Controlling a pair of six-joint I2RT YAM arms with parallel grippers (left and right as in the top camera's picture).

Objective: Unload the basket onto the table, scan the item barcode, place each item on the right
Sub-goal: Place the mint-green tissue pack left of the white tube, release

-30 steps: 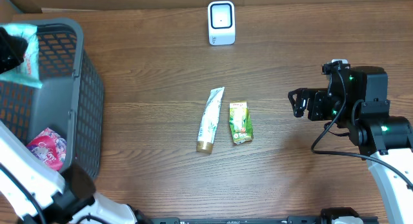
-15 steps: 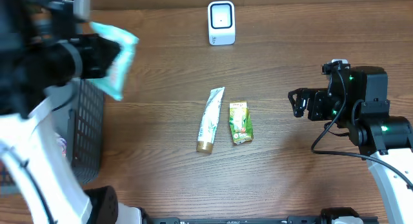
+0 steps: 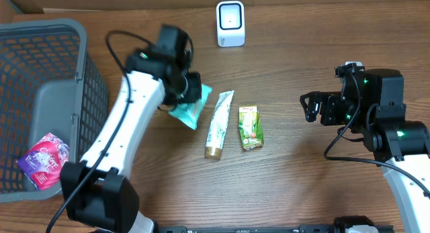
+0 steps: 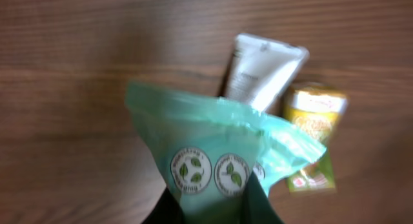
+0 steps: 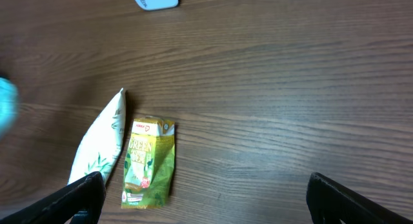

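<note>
While your left gripper [image 3: 187, 89] clamps the crinkled teal plastic pouch [image 3: 189, 111] over the brown wood-grain table [image 3: 302, 186], your right gripper [image 3: 310, 107] hangs spread wide.

The table [image 3: 302, 193] is brown wood with a streaked grain and a low, nearly matt sheen, and the basket [image 3: 94, 105] is dull grey plastic moulded as open mesh. The teal pouch [image 4: 213, 153] is thin, crinkled plastic film with a soft gloss. The green tea sachet [image 3: 250, 127] and the pink packet [image 3: 44, 159] look like shinier printed film, and the white tube [image 3: 219, 122] is smooth plastic with a gold-toned cap. The scanner [image 3: 230, 23] is smooth white plastic, glossy on its face, and the left arm [image 3: 127, 119] has a similar white shell.
</note>
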